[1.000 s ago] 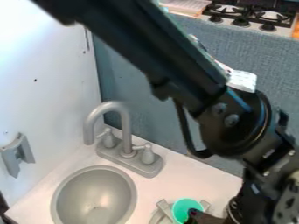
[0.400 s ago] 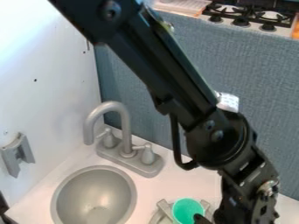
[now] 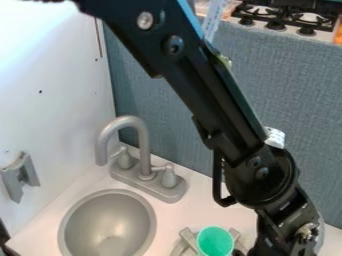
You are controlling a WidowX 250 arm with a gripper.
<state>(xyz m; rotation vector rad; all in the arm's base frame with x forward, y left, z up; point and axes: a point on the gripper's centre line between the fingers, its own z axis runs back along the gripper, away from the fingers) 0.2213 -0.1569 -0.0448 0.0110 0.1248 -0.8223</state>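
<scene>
A sideways nudge from the arm (image 3: 247, 172) could tip the turquoise cup (image 3: 215, 241), which stands near the sink (image 3: 100, 220), in front of the back edge of the counter (image 3: 194, 215). The cup's base is cut off; whether the jaws are apart, together or clamped, I cannot tell.

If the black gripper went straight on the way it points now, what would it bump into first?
Most likely the counter top below it, not the green cup, which is close beside the gripper near the picture's bottom edge, though depth and exact heading are hard to judge there.
</scene>
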